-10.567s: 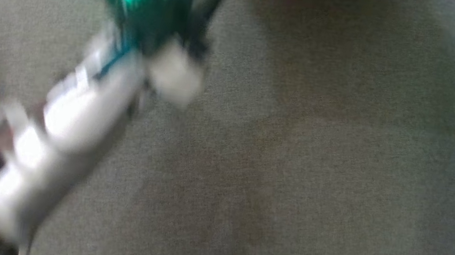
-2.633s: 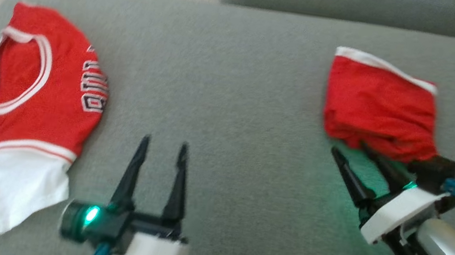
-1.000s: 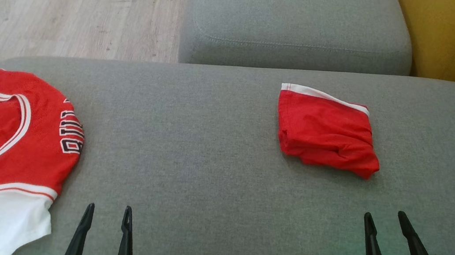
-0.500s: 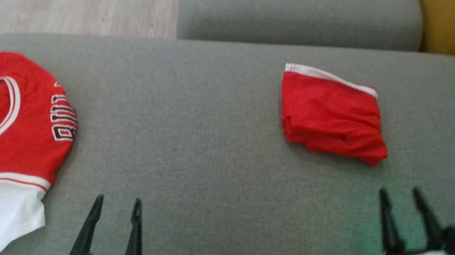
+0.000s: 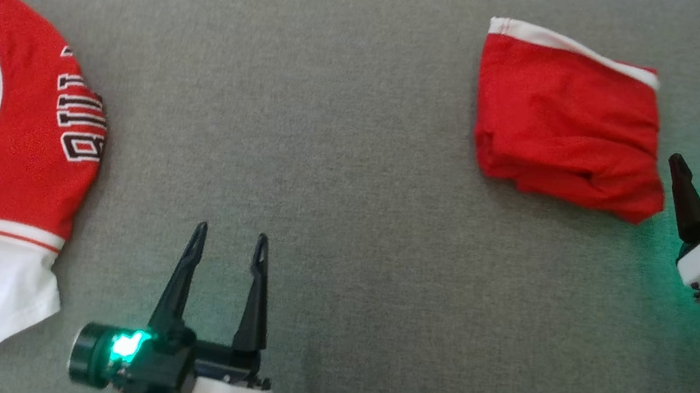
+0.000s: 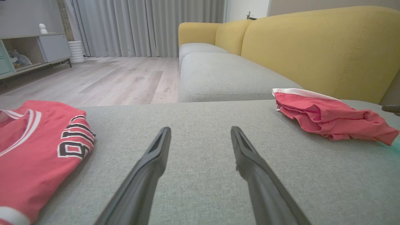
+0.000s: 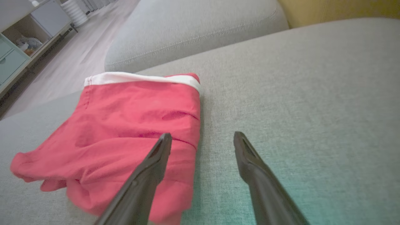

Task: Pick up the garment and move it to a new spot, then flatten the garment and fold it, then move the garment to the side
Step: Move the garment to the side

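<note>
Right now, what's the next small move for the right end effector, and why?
Probably nudge the right end effector left over the near corner of the folded red white-banded garment, then close: it is open, empty, right beside that corner.

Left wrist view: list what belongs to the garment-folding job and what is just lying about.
Job in hand:
- red shorts, folded, next to the open right claw
- left claw, open, holding nothing
- grey cushion that the shorts lie on

Probably just lying about:
- red jersey, at the cushion's left end
- yellow sofa back
- cabinet
- curtains
</note>
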Tool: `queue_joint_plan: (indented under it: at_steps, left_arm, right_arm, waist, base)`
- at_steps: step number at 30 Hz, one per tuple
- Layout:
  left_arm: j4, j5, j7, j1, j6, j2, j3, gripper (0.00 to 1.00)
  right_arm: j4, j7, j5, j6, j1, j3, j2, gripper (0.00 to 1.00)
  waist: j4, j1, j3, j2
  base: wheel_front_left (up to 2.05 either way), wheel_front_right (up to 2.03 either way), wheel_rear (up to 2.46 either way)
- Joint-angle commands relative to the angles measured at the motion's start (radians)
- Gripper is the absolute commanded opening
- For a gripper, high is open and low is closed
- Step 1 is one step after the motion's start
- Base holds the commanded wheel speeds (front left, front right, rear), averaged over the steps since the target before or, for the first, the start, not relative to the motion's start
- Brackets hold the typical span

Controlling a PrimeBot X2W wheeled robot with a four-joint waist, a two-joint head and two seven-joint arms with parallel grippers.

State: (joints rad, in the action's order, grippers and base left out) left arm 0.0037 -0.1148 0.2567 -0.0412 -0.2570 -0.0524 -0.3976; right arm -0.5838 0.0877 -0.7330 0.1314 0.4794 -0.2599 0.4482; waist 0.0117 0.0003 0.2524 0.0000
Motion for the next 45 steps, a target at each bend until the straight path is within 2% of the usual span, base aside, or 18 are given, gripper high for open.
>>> queue_joint_plan:
  at_steps: [1, 7, 8, 10, 11, 12, 14, 19, 28, 33, 39, 40, 41, 45]
  left_arm:
    - [-0.025, 0.001, 0.005, 0.045, -0.013, 0.002, 0.007, 1.00]
    - [-0.023, 0.001, 0.005, 0.093, -0.024, 0.002, -0.023, 1.00]
    - [-0.022, 0.002, 0.005, 0.100, -0.026, 0.002, -0.026, 1.00]
    - [-0.019, 0.003, 0.005, 0.109, -0.029, 0.002, -0.031, 1.00]
    - [-0.018, 0.003, 0.005, 0.113, -0.031, 0.002, -0.033, 1.00]
    - [-0.019, 0.003, 0.005, 0.116, -0.033, 0.002, -0.033, 1.00]
    - [-0.022, 0.003, 0.005, 0.120, -0.041, 0.002, -0.033, 1.00]
    - [-0.023, 0.007, 0.005, 0.132, -0.036, 0.002, -0.026, 1.00]
    - [-0.034, 0.050, 0.005, 0.224, -0.019, 0.002, -0.040, 1.00]
    - [-0.028, 0.071, 0.005, 0.300, -0.006, 0.002, -0.060, 1.00]
    - [-0.017, 0.075, 0.005, 0.371, -0.009, 0.002, -0.083, 1.00]
    - [-0.015, 0.074, 0.005, 0.377, -0.010, 0.002, -0.087, 1.00]
    - [-0.012, 0.071, 0.005, 0.383, -0.011, 0.002, -0.090, 1.00]
    - [-0.001, 0.058, 0.005, 0.392, -0.013, 0.002, -0.097, 1.00]
  right_arm:
    - [0.004, 0.022, -0.049, -0.001, 0.036, -0.035, 0.043, 1.00]
    - [-0.056, 0.082, -0.159, -0.001, 0.082, -0.111, 0.079, 1.00]
    - [-0.064, 0.093, -0.182, -0.001, 0.088, -0.124, 0.080, 0.92]
    - [-0.070, 0.123, -0.231, -0.001, 0.096, -0.156, 0.081, 0.47]
    - [-0.067, 0.139, -0.256, -0.001, 0.097, -0.173, 0.084, 0.14]
    - [-0.061, 0.150, -0.278, -0.001, 0.098, -0.188, 0.091, 0.00]
    - [-0.045, 0.144, -0.316, -0.001, 0.108, -0.220, 0.120, 0.00]
    - [-0.032, 0.094, -0.317, -0.001, 0.141, -0.270, 0.201, 0.00]
    - [-0.031, 0.077, -0.322, -0.001, 0.204, -0.314, 0.431, 0.00]
    - [-0.090, 0.010, -0.275, -0.001, 0.242, -0.315, 0.547, 0.00]
    - [-0.207, -0.094, -0.222, -0.001, 0.301, -0.291, 0.610, 0.00]
    - [-0.229, -0.112, -0.207, -0.001, 0.314, -0.288, 0.612, 0.27]
    - [-0.252, -0.127, -0.193, -0.001, 0.326, -0.286, 0.610, 0.98]
    - [-0.328, -0.173, -0.119, -0.001, 0.362, -0.302, 0.571, 1.00]
  waist:
    - [0.020, -0.0003, 0.039, 0.0000]
    - [0.039, -0.0003, 0.073, 0.0000]
    - [0.041, -0.0003, 0.077, 0.0000]
    - [0.044, -0.0003, 0.081, 0.0000]
    - [0.043, -0.0003, 0.084, 0.0000]
    - [0.042, -0.0003, 0.085, 0.0000]
    - [0.031, -0.0003, 0.092, 0.0000]
    - [-0.009, -0.0003, 0.111, 0.0000]
    - [-0.087, -0.0003, 0.248, 0.0000]
    - [-0.102, -0.0003, 0.334, 0.0000]
    - [-0.103, -0.0003, 0.388, 0.0000]
    - [-0.102, -0.0003, 0.390, 0.0000]
    - [-0.101, -0.0003, 0.391, 0.0000]
    - [-0.094, -0.0003, 0.362, 0.0000]
  base:
    - [0.00, 0.00, 0.00]
    - [0.00, 0.00, 0.00]
    - [0.00, 0.00, 0.00]
    - [0.00, 0.00, 0.00]
    - [0.00, 0.00, 0.00]
    - [0.00, 0.00, 0.00]
    - [0.00, 0.00, 0.00]
    - [0.00, 0.00, 0.00]
    - [0.00, 0.00, 0.00]
    - [0.00, 0.00, 0.00]
    - [0.00, 0.00, 0.00]
    - [0.00, 0.00, 0.00]
    - [0.00, 0.00, 0.00]
    - [0.00, 0.00, 0.00]
